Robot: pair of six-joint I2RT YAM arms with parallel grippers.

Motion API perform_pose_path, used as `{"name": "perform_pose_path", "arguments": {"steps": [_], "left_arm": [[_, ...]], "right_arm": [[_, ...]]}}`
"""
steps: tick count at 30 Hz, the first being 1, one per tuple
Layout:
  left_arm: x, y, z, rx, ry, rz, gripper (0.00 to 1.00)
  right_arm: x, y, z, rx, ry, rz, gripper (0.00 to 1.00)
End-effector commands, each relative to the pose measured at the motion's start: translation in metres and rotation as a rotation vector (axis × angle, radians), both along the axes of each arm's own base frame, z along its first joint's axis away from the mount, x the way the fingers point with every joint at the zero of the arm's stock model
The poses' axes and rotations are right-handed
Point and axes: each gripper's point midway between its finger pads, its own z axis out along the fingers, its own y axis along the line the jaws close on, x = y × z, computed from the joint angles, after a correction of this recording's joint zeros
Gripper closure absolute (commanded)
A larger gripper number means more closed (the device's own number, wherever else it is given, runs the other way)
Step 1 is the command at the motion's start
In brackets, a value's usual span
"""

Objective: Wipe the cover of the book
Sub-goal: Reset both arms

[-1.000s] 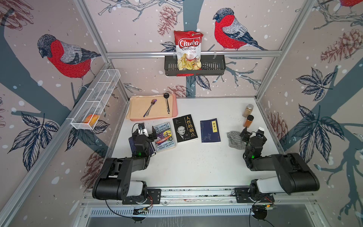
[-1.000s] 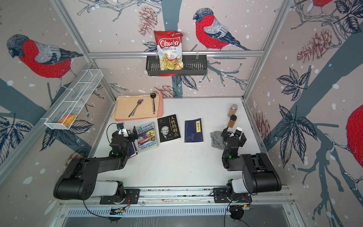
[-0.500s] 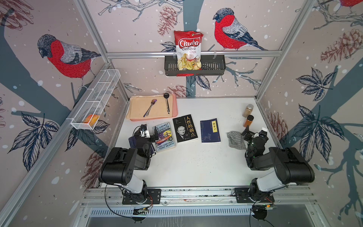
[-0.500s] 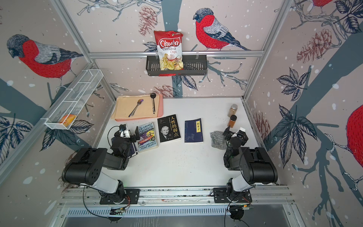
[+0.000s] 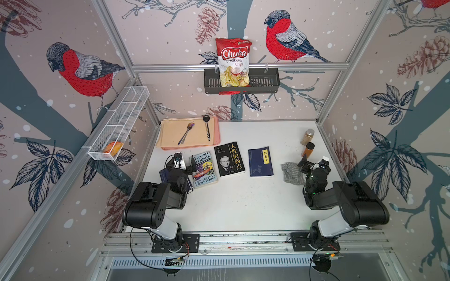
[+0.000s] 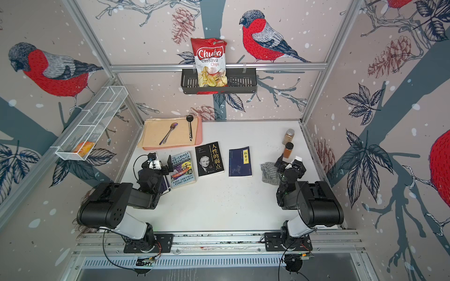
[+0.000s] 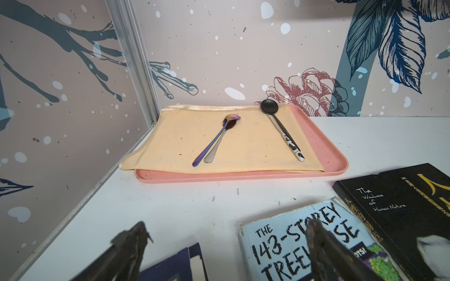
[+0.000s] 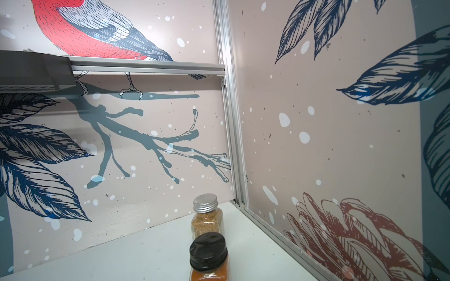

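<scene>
Cloth [image 5: 292, 173], crumpled, striped; flat rectangular navy book [image 5: 260, 162]

A: That navy book [image 5: 163, 175] is mostly under the left arm [image 5: 155, 197] in both top views, cover barely shows.
B: Yep. Left wrist cam: left gripper [image 7: 226, 222] fingers [image 7: 126, 248] a bit blurry, Treehouse book [image 7: 304, 245] cut off at btm edge.
A: Right wrist cam: black-lid jar [image 8: 208, 255] cropped too. And the orange thing [image 5: 112, 147] in the basket [image 5: 126, 109] is too small to ID.
</scene>
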Motion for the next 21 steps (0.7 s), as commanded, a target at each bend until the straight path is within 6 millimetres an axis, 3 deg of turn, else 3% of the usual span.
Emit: {"name": "perform_pose_path", "arguments": {"steps": [1,21], "left_arm": [[0.0017,0.0028,0.0060,-0.002,-0.023,0.013,0.01],[0.0015,0.0030,0.0068,0.000,-0.027,0.015,0.02]], "right_arm": [[0.0007,-0.0007,0.0040,-0.011,-0.012,-0.006,0.00],[0.0013,-0.0001,0.0038,-0.004,-0.012,0.005,0.00]]}}
